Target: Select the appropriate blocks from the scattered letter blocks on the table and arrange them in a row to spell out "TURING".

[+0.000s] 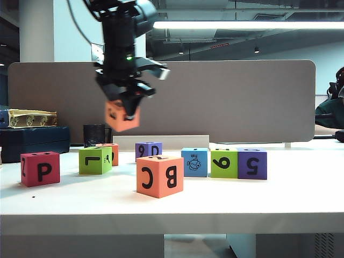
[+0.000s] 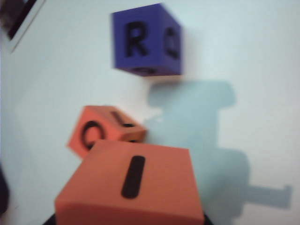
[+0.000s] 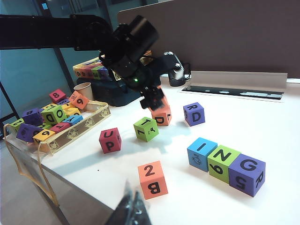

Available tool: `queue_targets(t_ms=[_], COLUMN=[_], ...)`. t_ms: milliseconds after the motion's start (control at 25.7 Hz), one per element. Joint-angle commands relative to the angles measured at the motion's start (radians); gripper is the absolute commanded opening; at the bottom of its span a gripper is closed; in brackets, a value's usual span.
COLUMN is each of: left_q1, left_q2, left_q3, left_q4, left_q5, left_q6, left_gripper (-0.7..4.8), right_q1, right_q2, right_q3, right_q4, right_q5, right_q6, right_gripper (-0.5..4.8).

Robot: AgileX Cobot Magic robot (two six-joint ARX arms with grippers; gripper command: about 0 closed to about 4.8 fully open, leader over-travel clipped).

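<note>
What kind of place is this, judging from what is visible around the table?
Probably an office or lab workspace. The white table stands against a grey partition panel, long ceiling lights run overhead, and a tray of spare letter blocks waits beside it.

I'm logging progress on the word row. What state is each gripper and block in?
Left gripper: aloft, shut on orange block.
Right gripper: away from the blocks, shut, empty.
Blue I block, green N block, purple G block: touching in a row.
Purple R block: loose, alone.
Green T block: loose.
Magenta block: loose.
Orange B block: loose.
</note>
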Motion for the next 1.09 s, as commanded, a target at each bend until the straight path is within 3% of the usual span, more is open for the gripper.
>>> queue_targets(t_ms=[39,311,389,428,506,623,817,973,1090], left_q1=[0.056,0.193,0.221,0.242,0.265,0.27,0.267,0.268,0.269], left_q2=[-0.005,-0.005,-0.005,-0.004,-0.005,-0.005,-0.013,-0.013,-0.012], left_q3=[0.002,0.002,0.002,0.002,0.002,0.002,0.018,0.021,0.021], left_q4=[0.03,0.005,-0.002,-0.004,-0.005,-0.01,-0.236,-0.405,-0.442], left_q5=[-0.03,0.013,0.048,0.076,0.096,0.1,0.292,0.292,0.282], left_q6=[-0.049,-0.182,-0.207,-0.233,-0.27,-0.274,-0.291,-0.275,-0.218], left_gripper=[2.14,2.21,2.71,3.26,3.5,3.5,3.5,3.5,3.5], right_q1=[-0.001,-0.001,-0.001,-0.001,-0.001,-0.001,-0.001,-0.001,-0.001], right_q2=[-0.01,-0.01,-0.01,-0.01,-0.01,-0.01,-0.01,-0.01,-0.01], right_q3=[0.003,0.003,0.003,0.003,0.003,0.003,0.003,0.003,0.003], right_q4=[0.01,0.01,0.01,0.01,0.01,0.01,0.01,0.01,0.01], right_q5=[0.003,0.002,0.003,0.003,0.003,0.003,0.003,0.012,0.021], right_q6=[0.0,0.0,0.0,0.0,0.0,0.0,0.0,0.0,0.0], right_gripper=[-0.01,-0.01,-0.01,-0.01,-0.01,-0.01,-0.01,-0.01,-0.01])
